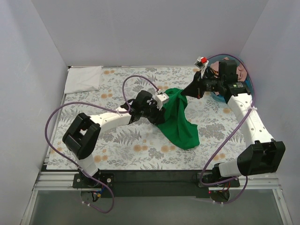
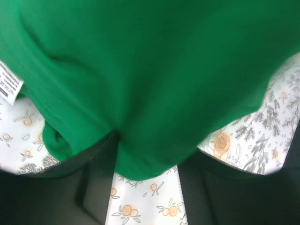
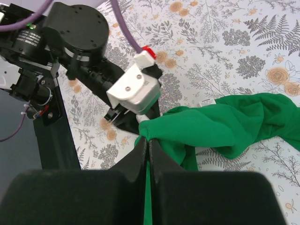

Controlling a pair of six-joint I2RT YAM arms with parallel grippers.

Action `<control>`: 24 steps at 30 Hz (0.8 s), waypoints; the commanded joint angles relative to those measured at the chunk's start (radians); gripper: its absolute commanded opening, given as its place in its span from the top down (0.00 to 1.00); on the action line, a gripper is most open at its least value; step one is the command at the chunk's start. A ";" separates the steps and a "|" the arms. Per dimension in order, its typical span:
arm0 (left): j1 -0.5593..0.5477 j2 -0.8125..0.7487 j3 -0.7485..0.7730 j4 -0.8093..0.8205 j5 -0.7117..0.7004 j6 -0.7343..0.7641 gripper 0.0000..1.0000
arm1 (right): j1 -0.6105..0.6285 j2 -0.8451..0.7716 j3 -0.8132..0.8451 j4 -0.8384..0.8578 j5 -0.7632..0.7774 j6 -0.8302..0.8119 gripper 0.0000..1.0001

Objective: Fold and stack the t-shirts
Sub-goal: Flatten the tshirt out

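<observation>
A bright green t-shirt (image 1: 180,119) hangs bunched above the middle of the table, its lower part lying on the floral covering. My right gripper (image 1: 188,91) is shut on a fold of the green t-shirt (image 3: 234,126); in the right wrist view its fingers (image 3: 148,139) are pressed together with green cloth between them. My left gripper (image 1: 164,101) sits at the shirt's left side. Its jaws stand apart in the left wrist view, and the green cloth (image 2: 150,70) hangs between them. The white neck label (image 2: 9,84) shows at the left.
A folded white cloth (image 1: 83,78) lies at the back left corner. A blue tub (image 1: 244,87) with salmon-pink cloth (image 1: 241,71) in it stands at the back right, behind the right arm. White walls enclose three sides of the table.
</observation>
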 commanded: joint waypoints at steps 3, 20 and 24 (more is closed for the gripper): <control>0.062 -0.057 0.076 -0.124 -0.098 0.014 0.96 | 0.005 -0.071 0.035 -0.035 0.057 -0.048 0.99; 0.148 -0.373 0.412 -1.256 0.270 0.396 1.00 | 0.172 -0.049 -0.047 -0.082 0.139 -0.160 0.99; 0.328 -0.261 0.402 -1.266 0.323 0.486 1.00 | 0.198 0.078 -0.020 -0.080 0.156 -0.161 0.99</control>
